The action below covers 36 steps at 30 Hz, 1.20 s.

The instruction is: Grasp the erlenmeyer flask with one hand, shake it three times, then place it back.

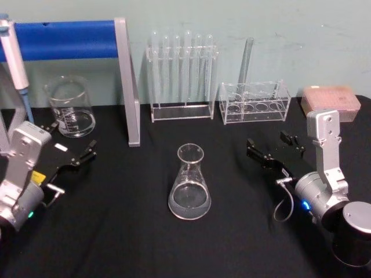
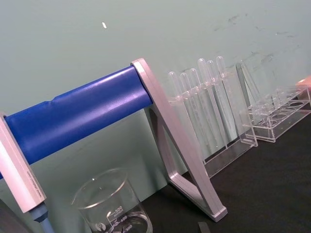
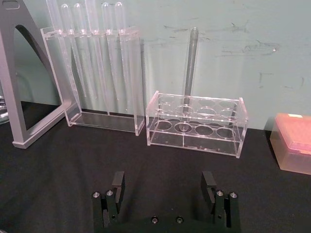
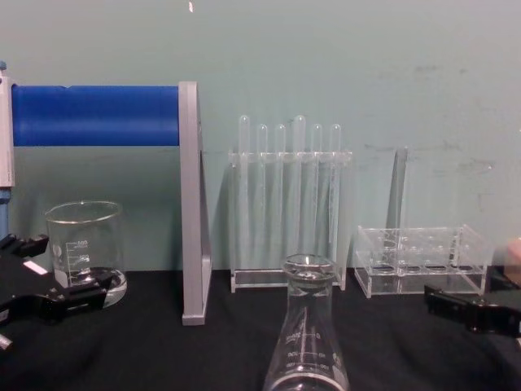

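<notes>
The right hand hangs low over the black worktop at its right side, its two black fingers spread wide apart and grasping nothing. Bare cloth lies between it and the erlenmeyer flask, which stands upright and alone near the worktop's middle, untouched, with open room on every side. The left hand hovers near the left edge, fingers released and empty, just in front of a glass beaker. Along the back wall stand a blue bar on a grey frame, a rack of tall clear tubes, a low clear rack holding one test tube, and a pink box by the right edge
</notes>
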Available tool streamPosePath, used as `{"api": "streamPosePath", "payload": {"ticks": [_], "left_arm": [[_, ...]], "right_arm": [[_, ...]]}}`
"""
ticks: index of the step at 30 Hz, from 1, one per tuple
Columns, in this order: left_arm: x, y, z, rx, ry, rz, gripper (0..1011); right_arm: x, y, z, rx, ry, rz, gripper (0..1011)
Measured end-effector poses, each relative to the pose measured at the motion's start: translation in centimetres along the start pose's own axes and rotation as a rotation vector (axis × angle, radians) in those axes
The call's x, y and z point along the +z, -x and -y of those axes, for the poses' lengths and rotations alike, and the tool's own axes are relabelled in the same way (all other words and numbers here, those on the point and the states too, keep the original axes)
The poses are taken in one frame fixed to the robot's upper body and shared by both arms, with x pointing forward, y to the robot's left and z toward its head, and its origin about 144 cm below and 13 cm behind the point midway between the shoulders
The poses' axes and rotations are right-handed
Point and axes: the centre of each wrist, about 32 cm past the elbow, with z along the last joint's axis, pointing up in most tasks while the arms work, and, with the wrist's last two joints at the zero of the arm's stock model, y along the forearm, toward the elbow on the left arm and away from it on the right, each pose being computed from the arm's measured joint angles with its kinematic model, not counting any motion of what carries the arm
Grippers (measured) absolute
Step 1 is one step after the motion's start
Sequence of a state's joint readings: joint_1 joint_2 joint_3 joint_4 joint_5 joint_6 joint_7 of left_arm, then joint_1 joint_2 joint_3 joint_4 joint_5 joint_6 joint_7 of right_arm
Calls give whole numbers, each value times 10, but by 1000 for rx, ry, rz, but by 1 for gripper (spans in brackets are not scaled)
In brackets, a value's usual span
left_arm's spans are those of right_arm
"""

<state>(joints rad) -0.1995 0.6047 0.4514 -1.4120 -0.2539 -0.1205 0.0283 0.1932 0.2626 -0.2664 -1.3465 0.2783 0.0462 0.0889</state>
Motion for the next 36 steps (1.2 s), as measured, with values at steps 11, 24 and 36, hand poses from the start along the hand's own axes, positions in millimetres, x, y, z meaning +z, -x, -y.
{"api": "streamPosePath", "payload": {"ticks": [11, 24, 36], "left_arm": [[0, 0, 0, 0, 0, 0, 1001], [0, 0, 0, 0, 0, 0, 1001], [0, 0, 0, 0, 0, 0, 1001]], "right_arm": [[0, 0, 0, 0, 0, 0, 1000], [0, 0, 0, 0, 0, 0, 1000], [0, 0, 0, 0, 0, 0, 1000]]}}
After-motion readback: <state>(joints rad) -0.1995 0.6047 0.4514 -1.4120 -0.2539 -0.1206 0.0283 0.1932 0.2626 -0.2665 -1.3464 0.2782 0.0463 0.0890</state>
